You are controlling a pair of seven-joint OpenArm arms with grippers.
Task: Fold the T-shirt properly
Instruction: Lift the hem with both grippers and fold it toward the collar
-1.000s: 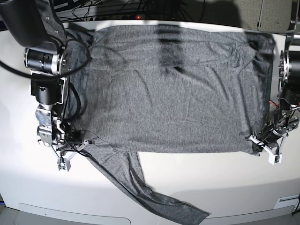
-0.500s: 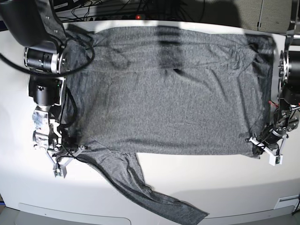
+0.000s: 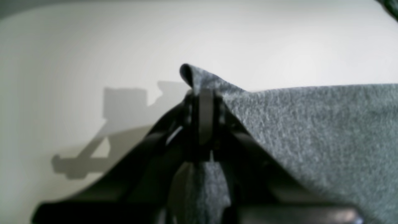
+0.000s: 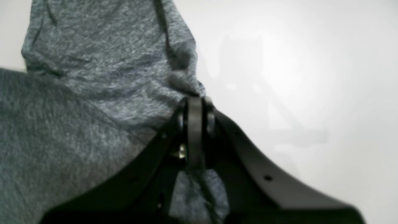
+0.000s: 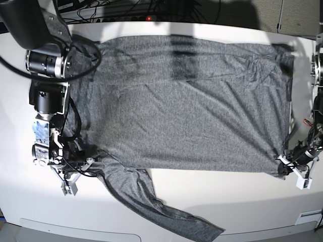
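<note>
1. Left gripper (image 3: pixel 202 102): jaws closed on a corner of the shirt (image 5: pixel 186 106). In the left wrist view a small peak of cloth stands up just beyond the fingertips, and more cloth passes back between the black fingers (image 3: pixel 205 118) toward the camera. To the gripper's right the grey knit spreads away in a broad, taut sheet. To its left lies bare white table (image 3: pixel 77 56), carrying the gripper's own shadow.

2. Right gripper (image 4: pixel 194 105): jaws closed on a bunched fold of the shirt. In the right wrist view cloth is gathered just beyond the fingertips and runs up and away from them as a narrower, wrinkled band; a wider flat area lies to the gripper's left. Some cloth also shows behind the tips, between the black fingers. To the gripper's right, bare table.

3. Shirt, whole, base view: heathered dark grey, spread across the table between the two grippers, its body roughly rectangular with creases near both ends. The left gripper (image 5: pixel 295 174) holds the near corner at one end; the right gripper (image 5: pixel 75 174) holds the near edge at the other end, where a long sleeve leaves the body. The sleeve trails diagonally from just beside the right gripper toward the near table edge.

4. Beyond the shirt's far edge: dark cables (image 5: pixel 101 7) behind the table.
</note>
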